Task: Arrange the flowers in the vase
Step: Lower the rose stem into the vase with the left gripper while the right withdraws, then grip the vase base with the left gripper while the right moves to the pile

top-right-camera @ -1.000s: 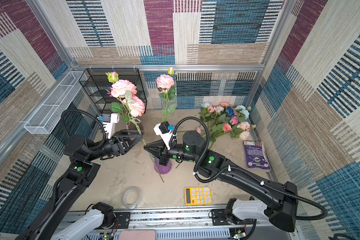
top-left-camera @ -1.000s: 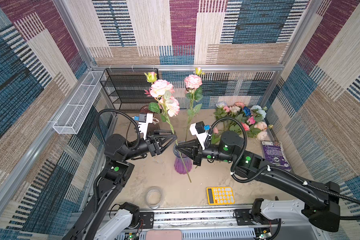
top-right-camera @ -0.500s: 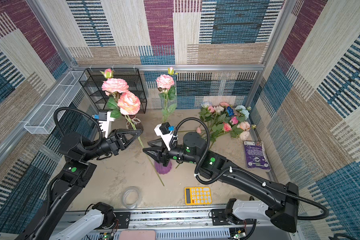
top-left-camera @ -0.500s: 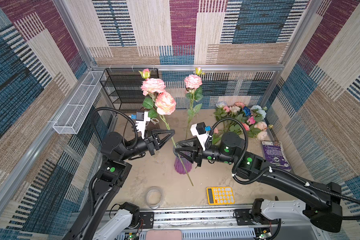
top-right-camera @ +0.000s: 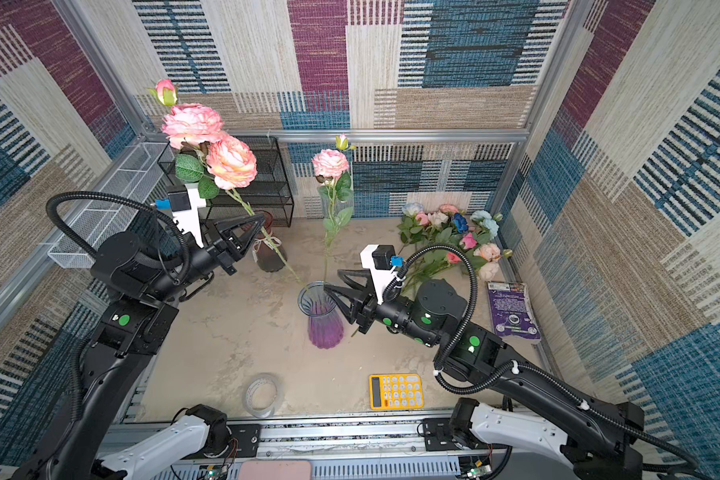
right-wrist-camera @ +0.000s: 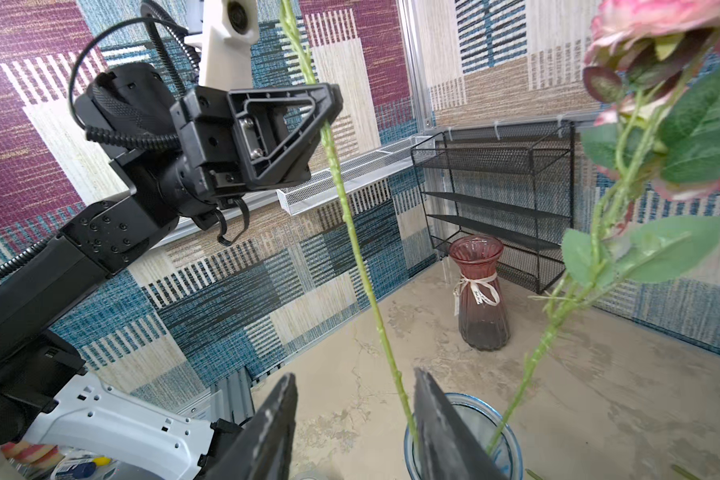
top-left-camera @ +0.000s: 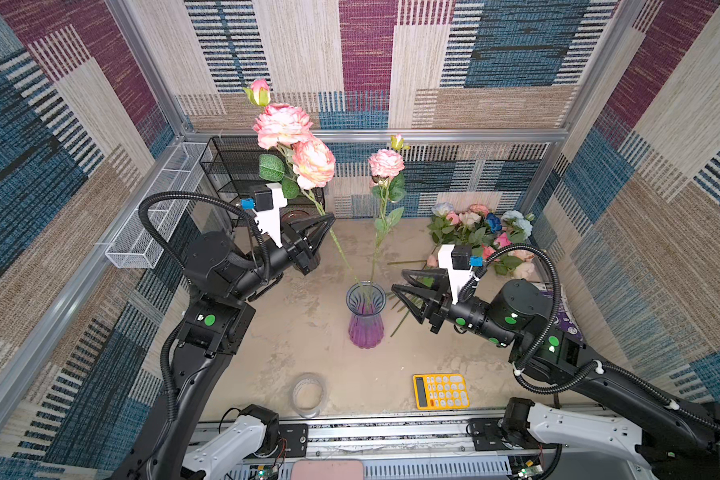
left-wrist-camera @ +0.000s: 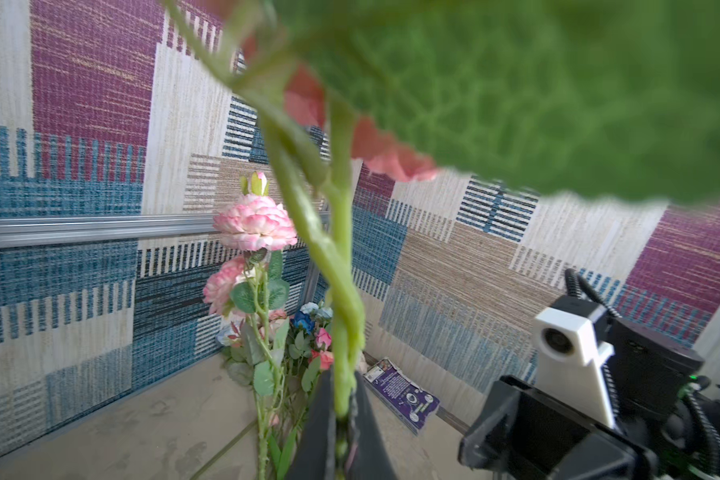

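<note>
**Top views.** The left gripper (top-left-camera: pixel 328 219) is pressed together on the stem of the held rose (top-left-camera: pixel 313 164). Its blooms and leaves stand above the tips. Below the tips the stem slants down into the mouth of the vase (top-left-camera: pixel 366 316). The right gripper (top-left-camera: pixel 398 280) is spread, with its tips just beside the vase rim and nothing between them. A standing rose (top-left-camera: pixel 386 163) is already in the vase, between the two grippers. The loose flowers (top-left-camera: pixel 479 232) lie behind the right gripper, near the back wall. A calculator (top-left-camera: pixel 440 390) lies on the floor below the right arm. In a top view the left gripper (top-right-camera: pixel 262 218) overlaps a brown vase (top-right-camera: pixel 269 257) behind it.

**Left wrist.** The left gripper (left-wrist-camera: pixel 342 374) pinches the held rose's green stem (left-wrist-camera: pixel 341 291). A blurred leaf (left-wrist-camera: pixel 516 83) fills the space above the tips. Beyond the tips are the standing rose (left-wrist-camera: pixel 254 222) and the loose flowers (left-wrist-camera: pixel 308 328).

**Right wrist.** The right gripper (right-wrist-camera: pixel 355 374) is spread, and its fingers (right-wrist-camera: pixel 281 419) hold nothing. The held rose's stem (right-wrist-camera: pixel 362 270) passes beyond their tips, clear of both fingers. The stem's foot goes inside the vase rim (right-wrist-camera: pixel 510 440), directly ahead of the tips. Farther up the stem the left gripper (right-wrist-camera: pixel 329 110) is clamped on it.
</note>
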Available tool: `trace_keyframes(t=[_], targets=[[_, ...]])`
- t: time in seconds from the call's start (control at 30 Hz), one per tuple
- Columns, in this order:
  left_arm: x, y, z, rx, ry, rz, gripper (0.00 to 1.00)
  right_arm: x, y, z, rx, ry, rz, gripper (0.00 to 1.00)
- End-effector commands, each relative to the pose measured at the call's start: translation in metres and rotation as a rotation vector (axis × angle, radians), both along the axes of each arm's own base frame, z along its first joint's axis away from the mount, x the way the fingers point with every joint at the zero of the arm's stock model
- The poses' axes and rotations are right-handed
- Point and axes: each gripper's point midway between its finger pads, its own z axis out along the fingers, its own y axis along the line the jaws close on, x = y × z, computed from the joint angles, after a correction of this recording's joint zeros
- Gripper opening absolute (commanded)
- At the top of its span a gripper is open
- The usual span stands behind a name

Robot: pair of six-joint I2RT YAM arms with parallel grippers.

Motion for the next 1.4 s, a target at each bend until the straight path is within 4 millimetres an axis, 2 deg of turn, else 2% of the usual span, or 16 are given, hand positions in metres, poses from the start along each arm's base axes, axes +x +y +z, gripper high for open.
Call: trace_keyframes(t=[0.0,0.17,0.2,0.4,0.57,0.63,0.7,0.8,0.83,0.93,1.07,1.23,1.37], targets=[[0.027,0.001,-0.015,0.045,-0.010,0.077,0.00,0.004,-0.008,0.000,0.005,-0.002,-0.044,0.48],[0.050,-0.004,-0.060,0.025,0.087,0.082,0.00,0.006,-0.014,-0.004,0.006,-0.001,-0.076,0.48],[0.053,-0.006,-0.074,0.025,0.121,0.080,0.00,0.008,-0.015,-0.005,0.005,-0.001,-0.087,0.48],[0.053,-0.015,-0.132,0.016,0.268,0.064,0.00,0.016,-0.017,-0.017,-0.004,0.010,-0.131,0.48],[0.060,-0.031,-0.190,0.088,0.469,0.071,0.00,0.024,-0.018,-0.029,-0.009,0.038,-0.173,0.48],[0.064,-0.030,-0.210,0.113,0.551,0.094,0.09,0.025,-0.020,-0.032,-0.007,0.048,-0.185,0.49],[0.062,-0.028,-0.219,0.122,0.587,0.114,0.28,0.027,-0.021,-0.037,-0.011,0.061,-0.198,0.50],[0.058,-0.020,-0.222,0.123,0.616,0.153,0.51,0.027,-0.023,-0.045,-0.016,0.085,-0.202,0.56],[0.056,-0.018,-0.220,0.125,0.621,0.160,0.55,0.027,-0.023,-0.048,-0.017,0.093,-0.205,0.58],[0.048,-0.011,-0.211,0.123,0.633,0.180,0.62,0.031,-0.027,-0.061,-0.028,0.125,-0.236,0.62],[0.033,0.003,-0.179,0.077,0.578,0.213,0.66,0.040,-0.033,-0.083,-0.038,0.182,-0.281,0.68],[0.013,0.026,-0.151,0.010,0.504,0.276,0.72,0.070,-0.057,-0.134,-0.042,0.337,-0.341,0.69],[-0.001,0.040,-0.157,-0.030,0.495,0.313,0.74,0.109,-0.090,-0.192,-0.068,0.520,-0.465,0.68]])
